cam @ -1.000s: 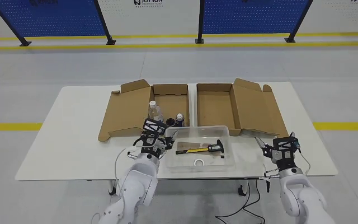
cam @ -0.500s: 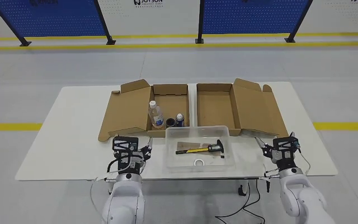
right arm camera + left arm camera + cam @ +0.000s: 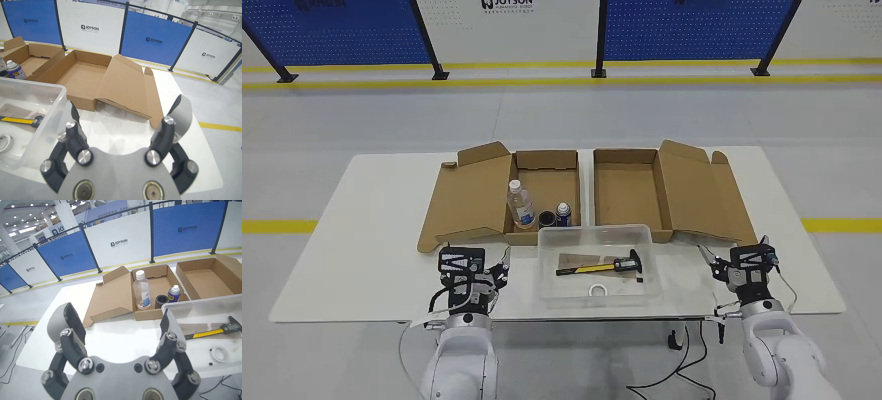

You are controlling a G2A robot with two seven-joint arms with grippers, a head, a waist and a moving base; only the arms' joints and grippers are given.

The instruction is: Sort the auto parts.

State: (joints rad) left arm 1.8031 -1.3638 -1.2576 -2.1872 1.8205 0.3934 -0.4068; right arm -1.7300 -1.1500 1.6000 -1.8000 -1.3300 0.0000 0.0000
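At the near left edge of the table point(image 3: 372, 230), the left gripper point(image 3: 117, 311) hovers with its jaws spread wide and nothing between them. It sits just left of the clear bin point(image 3: 198, 300).

Beyond it lies the left cardboard box point(image 3: 149, 315), its flaps folded out. A clear bottle point(image 3: 141, 291), a black cylinder point(image 3: 159, 301) and a blue spray can point(image 3: 174, 294) stand upright along its near wall. From above the cylinder is a dark spot that is hard to read. The left wrist view shows it to be hollow.

In the bin lie a caliper point(image 3: 208, 332) with a yellow scale and a metal ring point(image 3: 219, 353). Two black specks beside the ring are too small to name. In the right wrist view the ring is cut off at the picture's edge, and the bin wall blurs the caliper.

To the right lies the right cardboard box point(image 3: 83, 75), its lid spread flat towards the table's right end.

At the near right corner, the right gripper point(image 3: 124, 100) hangs above the tabletop, fingers wide apart, gripping nothing.
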